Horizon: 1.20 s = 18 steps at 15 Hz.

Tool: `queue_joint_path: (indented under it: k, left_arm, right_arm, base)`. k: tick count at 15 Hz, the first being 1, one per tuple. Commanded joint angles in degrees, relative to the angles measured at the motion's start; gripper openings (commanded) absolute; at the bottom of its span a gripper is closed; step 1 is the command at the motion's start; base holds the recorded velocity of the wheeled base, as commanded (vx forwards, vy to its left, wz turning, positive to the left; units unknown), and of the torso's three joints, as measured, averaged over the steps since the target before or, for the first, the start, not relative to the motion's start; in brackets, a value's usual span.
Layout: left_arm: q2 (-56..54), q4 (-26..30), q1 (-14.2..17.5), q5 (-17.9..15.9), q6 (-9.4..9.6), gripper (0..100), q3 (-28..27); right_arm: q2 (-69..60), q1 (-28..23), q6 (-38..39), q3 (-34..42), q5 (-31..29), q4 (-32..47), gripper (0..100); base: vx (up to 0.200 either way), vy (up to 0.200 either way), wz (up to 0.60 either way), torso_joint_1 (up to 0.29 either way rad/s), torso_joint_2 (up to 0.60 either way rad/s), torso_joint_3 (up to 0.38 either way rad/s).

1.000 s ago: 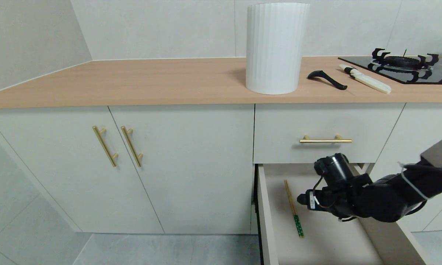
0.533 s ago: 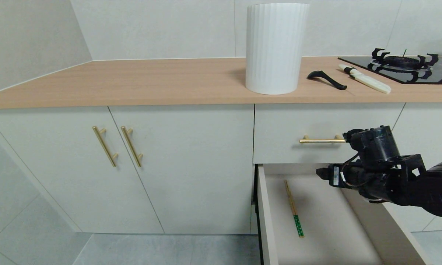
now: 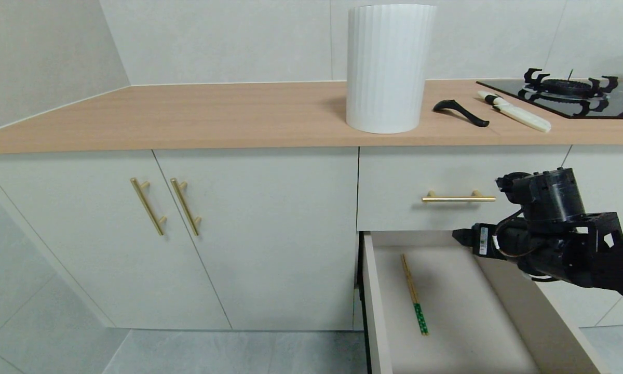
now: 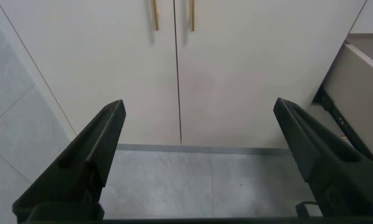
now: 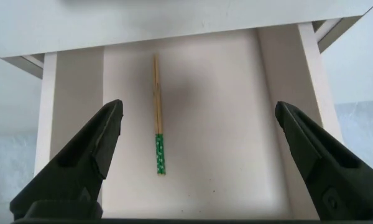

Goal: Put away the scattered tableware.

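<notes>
- Head view: the right arm (image 3: 566,244) reaches in level at the frame's right; its sticker (image 3: 482,240) is unreadable. Chopsticks (image 3: 414,296) lie in the open drawer (image 3: 375,306), lower centre-right.
- Left wrist view: the left gripper (image 4: 198,109) is spread wide and empty, facing the cabinet doors (image 4: 236,62).
- Right wrist view: the right gripper (image 5: 199,109) gapes empty above the chopsticks.

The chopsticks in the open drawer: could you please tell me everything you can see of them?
The pair of slim, pale wooden-looking chopsticks with green patterned ends lies flat, side by side and touching, on the floor of the open beige drawer, near its left wall. The green ends point toward the drawer's pulled-out front. Nothing but the drawer floor touches them.
</notes>
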Motion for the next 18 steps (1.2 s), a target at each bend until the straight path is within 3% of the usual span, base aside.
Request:
queue_joint_path:
  k: [1, 8, 18]
  left_arm:
    - [0.0, 0.0, 0.01, 0.04, -0.02, 100, 0.0]
    - [0.0, 0.0, 0.01, 0.04, -0.02, 100, 0.0]
    - [0.0, 0.0, 0.01, 0.04, -0.02, 100, 0.0]
  right_arm:
    - [-0.65, 0.03, -0.03, 0.01, 0.05, -0.06, 100]
    - [-1.18, -1.64, -1.17, 0.28, 0.14, -0.59, 100]
    - [-1.0, -1.55, -1.26, 0.72, 0.23, -0.59, 100]
  base:
    - [0.0, 0.0, 0.0, 0.022, -0.1, -0.046]
    - [0.0, 0.0, 0.0, 0.101, -0.38, -0.286]
    - [0.0, 0.0, 0.0, 0.184, -0.48, -0.295]
